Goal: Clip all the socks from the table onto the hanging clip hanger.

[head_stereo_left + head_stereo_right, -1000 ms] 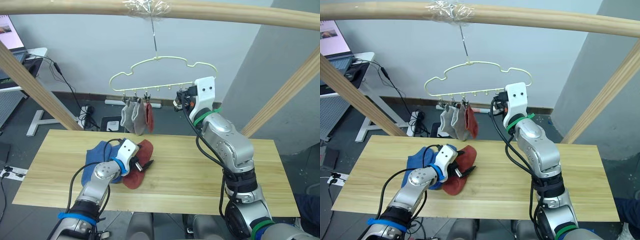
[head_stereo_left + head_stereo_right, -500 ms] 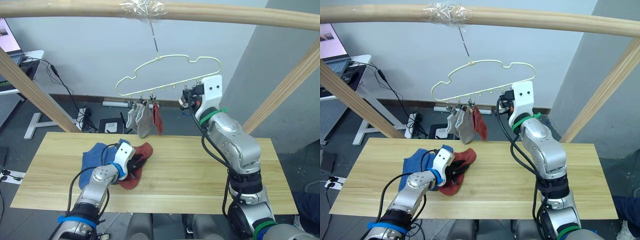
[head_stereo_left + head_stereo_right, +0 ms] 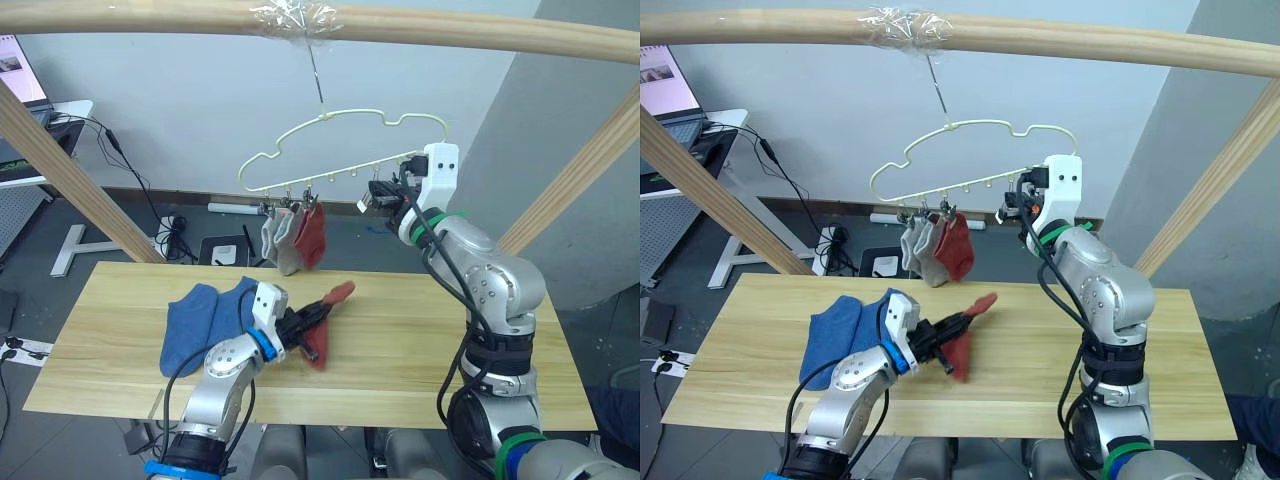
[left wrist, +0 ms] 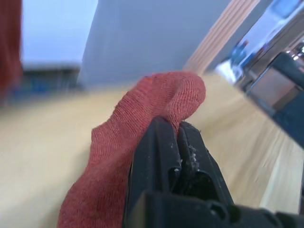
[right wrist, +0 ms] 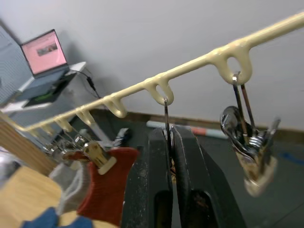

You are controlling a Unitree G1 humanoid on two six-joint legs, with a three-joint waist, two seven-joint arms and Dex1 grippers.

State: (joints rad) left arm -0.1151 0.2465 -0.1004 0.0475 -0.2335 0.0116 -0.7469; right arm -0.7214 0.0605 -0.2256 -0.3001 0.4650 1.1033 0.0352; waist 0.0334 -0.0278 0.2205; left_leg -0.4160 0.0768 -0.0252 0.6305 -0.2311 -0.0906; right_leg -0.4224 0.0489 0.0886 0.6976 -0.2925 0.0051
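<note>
My left gripper (image 3: 312, 316) is shut on a rust-red sock (image 4: 142, 123) and holds it just above the table (image 3: 430, 350), the sock's lower end hanging toward the wood. Two blue socks (image 3: 205, 318) lie on the table to its left. The pale-yellow clip hanger (image 3: 340, 150) hangs by its hook from the rail. Two grey socks (image 3: 280, 238) and one rust-red sock (image 3: 311, 232) are clipped at its left end. My right gripper (image 3: 380, 196) is up at the hanger's right end, shut on the thin wire of a clip (image 5: 166, 111). Beside that one, another clip (image 5: 247, 142) dangles free.
A round wooden rail (image 3: 500, 30) crosses overhead, with slanted posts at the left (image 3: 70, 170) and right (image 3: 575, 175). Beyond the table's left end stands a desk with a laptop (image 3: 15, 65), and cables lie on the floor (image 3: 170, 235).
My left gripper has shut on the rust-red sock and lifted it off the blue socks, up and to the right. The hanger has tipped, its right end raised with my right gripper.
</note>
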